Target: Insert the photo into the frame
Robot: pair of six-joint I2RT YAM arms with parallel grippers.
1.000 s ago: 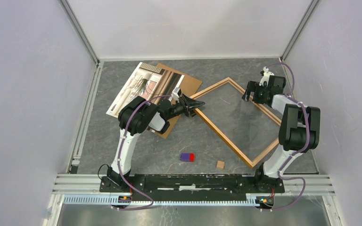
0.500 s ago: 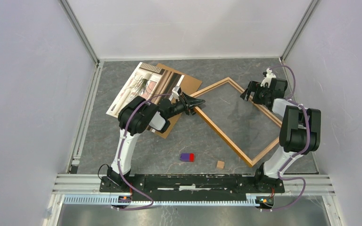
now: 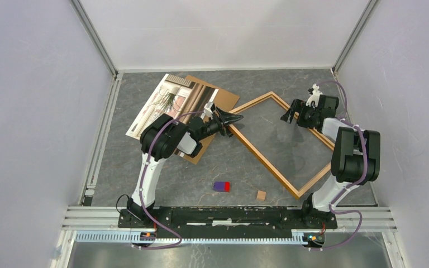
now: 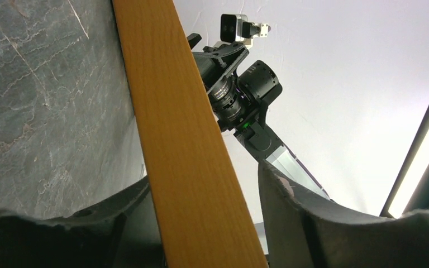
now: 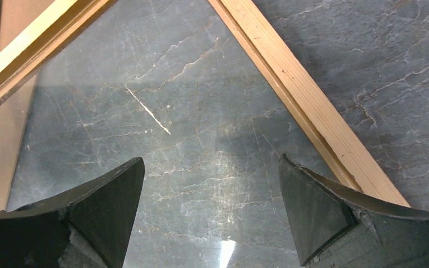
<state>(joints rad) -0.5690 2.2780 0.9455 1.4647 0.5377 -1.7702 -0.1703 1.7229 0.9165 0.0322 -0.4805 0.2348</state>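
Jaws loose around the thin rectangular picture frame (image 3: pixel 263 159) of light orange-brown wood

The left gripper (image 3: pixel 233 118) straddles the frame's rail at its left corner, jaws parted, with a gap showing beside the wood. The right gripper (image 3: pixel 287 115) hovers just inside the far-right rail, jaws spread wide with nothing between them. The frame is tilted, its left side raised off the grey marbled tabletop (image 3: pixel 212 162). The large glossy photo (image 3: pixel 165 103) of a window and potted plant lies left of it, outside the frame, overlapping a plain brown backing board (image 3: pixel 226 99).
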